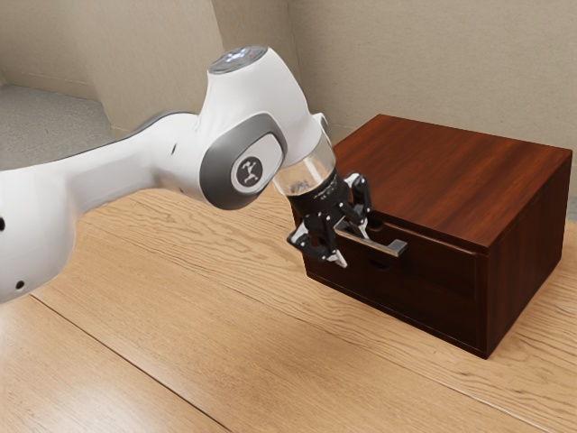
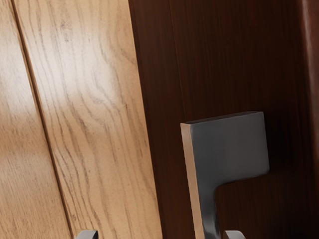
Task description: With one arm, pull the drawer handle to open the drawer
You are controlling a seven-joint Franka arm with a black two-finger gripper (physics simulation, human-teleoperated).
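Dark reddish-brown cabinet [image 1: 451,171], grey handle [image 2: 229,144] (metallic sheen), light wood-grain table [image 1: 225,361]

Count: 1 Franka arm [image 1: 135,171]. 1 black gripper [image 1: 347,230] on it, 2 fingers [image 1: 363,200]. 1 dark wooden cabinet [image 1: 451,176], toward the exterior view's right. 1 drawer [image 1: 433,271] in its near face. 1 grey metal handle [image 1: 383,242] on that drawer, a single bar. 1 light wood table [image 1: 225,361] under all of it. Wrist view agrees: 1 handle, 1 drawer front, 2 fingertips.
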